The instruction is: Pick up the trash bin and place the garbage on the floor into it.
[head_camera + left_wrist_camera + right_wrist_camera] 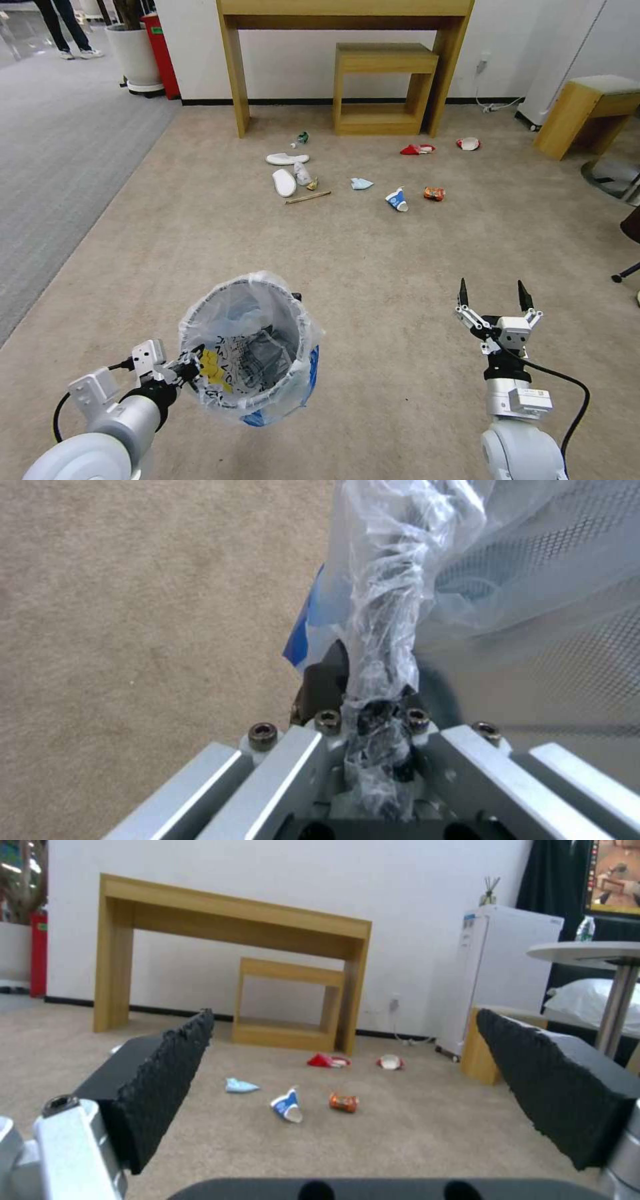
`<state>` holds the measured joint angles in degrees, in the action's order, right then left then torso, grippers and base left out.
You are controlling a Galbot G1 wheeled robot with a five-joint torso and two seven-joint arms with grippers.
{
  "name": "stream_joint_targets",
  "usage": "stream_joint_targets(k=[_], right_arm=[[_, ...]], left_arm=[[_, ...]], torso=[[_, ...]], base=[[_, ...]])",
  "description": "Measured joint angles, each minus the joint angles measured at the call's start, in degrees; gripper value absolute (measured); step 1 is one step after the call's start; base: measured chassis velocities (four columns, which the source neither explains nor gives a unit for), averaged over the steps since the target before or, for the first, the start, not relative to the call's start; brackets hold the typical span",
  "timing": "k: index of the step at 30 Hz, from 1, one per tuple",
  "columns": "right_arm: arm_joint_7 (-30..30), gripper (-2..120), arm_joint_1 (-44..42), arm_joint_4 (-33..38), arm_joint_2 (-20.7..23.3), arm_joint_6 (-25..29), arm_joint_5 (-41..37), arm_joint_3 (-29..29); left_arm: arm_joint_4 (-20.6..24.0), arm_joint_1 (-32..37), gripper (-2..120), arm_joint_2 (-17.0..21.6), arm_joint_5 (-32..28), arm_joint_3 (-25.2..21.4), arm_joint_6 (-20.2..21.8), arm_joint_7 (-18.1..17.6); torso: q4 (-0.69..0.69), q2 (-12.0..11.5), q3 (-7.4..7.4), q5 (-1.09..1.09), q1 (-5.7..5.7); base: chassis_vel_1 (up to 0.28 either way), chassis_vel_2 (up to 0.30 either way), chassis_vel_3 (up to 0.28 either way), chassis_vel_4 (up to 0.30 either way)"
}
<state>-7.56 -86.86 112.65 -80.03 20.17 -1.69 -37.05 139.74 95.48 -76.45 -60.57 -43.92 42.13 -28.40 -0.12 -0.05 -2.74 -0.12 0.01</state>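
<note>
The trash bin (pixel 250 347), lined with a crinkled clear bag and holding some litter, is near me on the left. My left gripper (pixel 193 363) is shut on its rim; in the left wrist view the bagged rim (pixel 383 680) runs between the fingers. My right gripper (pixel 495 297) stands open and empty over the beige floor (pixel 373 267). The garbage lies farther ahead: two white slippers (pixel 284 182), a bottle (pixel 301 139), a stick (pixel 308 197), a blue mask (pixel 361 183), a blue-white cup (pixel 396 199), an orange can (pixel 434 193), a red wrapper (pixel 417 149) and a red-white cup (pixel 469 143).
A wooden desk (pixel 347 13) with a small bench (pixel 383 87) under it stands against the far wall. A wooden stool (pixel 587 110) and a chair base (pixel 627 270) are on the right. Grey ribbed carpet (pixel 60 167) runs along the left.
</note>
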Motion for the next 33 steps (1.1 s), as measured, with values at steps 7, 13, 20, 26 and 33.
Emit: stream_joint_targets(k=[7,13,20,26,33], right_arm=[[0.8,100,0.1,-0.27,-0.12,0.54,0.06,-0.02],[0.88,100,0.23,-0.78,-0.28,0.64,0.63,-0.14],[0.86,100,0.34,-1.28,-0.19,0.77,0.85,-0.38],[0.71,100,0.6,-1.58,-0.22,0.77,0.9,-0.34],[0.67,100,0.92,-1.77,-0.43,0.75,1.26,-0.07]], left_arm=[[0.53,0.34,1,-0.1,-1.27,-0.69,0.0,-0.7],[0.86,0.33,1,0.31,-1.61,-1.23,0.0,-0.86],[-0.33,-0.26,1,2.22,-2.72,-3.06,0.0,-1.71],[-1.35,-0.52,1,3.24,-3.44,-4.16,0.0,-1.8],[-2.19,-0.77,1,3.93,-4.27,-4.99,0.0,-1.79]], torso=[[0.0,0.0,0.0,0.0,0.0],[0.0,0.0,0.0,0.0,0.0],[0.0,0.0,0.0,-0.01,0.0],[0.0,0.0,0.0,-0.01,0.0],[-0.01,0.0,0.0,0.0,0.0]], base=[[0.0,0.0,0.0,0.0],[0.0,0.0,0.0,0.0],[0.0,0.0,0.0,0.0],[0.0,0.0,0.0,0.0],[0.032,0.074,-0.037,-0.086]])
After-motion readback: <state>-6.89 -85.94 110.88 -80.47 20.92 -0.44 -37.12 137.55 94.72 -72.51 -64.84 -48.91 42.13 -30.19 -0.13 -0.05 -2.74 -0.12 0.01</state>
